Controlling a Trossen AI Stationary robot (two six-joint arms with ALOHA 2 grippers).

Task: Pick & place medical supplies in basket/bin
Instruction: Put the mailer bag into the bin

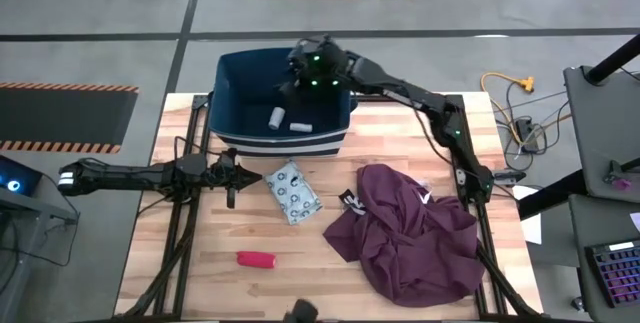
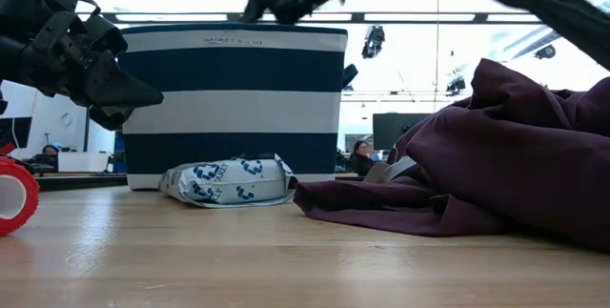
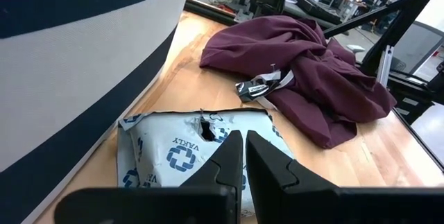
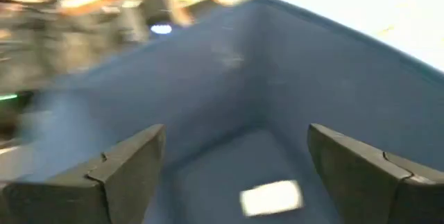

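We see the right gripper point(image 4: 236, 165) poised over the large dark-blue rectangular fabric bin point(image 1: 232, 75), its fingers spread wide and holding nothing. Its wrist view is smeared, so the pale blur below and between the fingers is hard to make out. From above, two small white cylinders point(image 1: 276, 117) lie on the bin's floor, just below this gripper and a little towards the near wall.

The left gripper point(image 3: 244, 165) hangs low beside the bin's striped wall, fingers nearly together with only a thin slit between them, gripping nothing. Directly ahead of its fingertips lies the flat pale-blue packet with dark dots point(image 1: 293, 192) on the wooden table point(image 1: 400, 293), close but not touching; the fingers hide part of the packet's near edge. Beyond the packet sits the crumpled maroon cloth point(image 1: 410, 233). The small red oblong piece point(image 1: 256, 259) rests well off to the gripper's side, cut off at the low view's edge.
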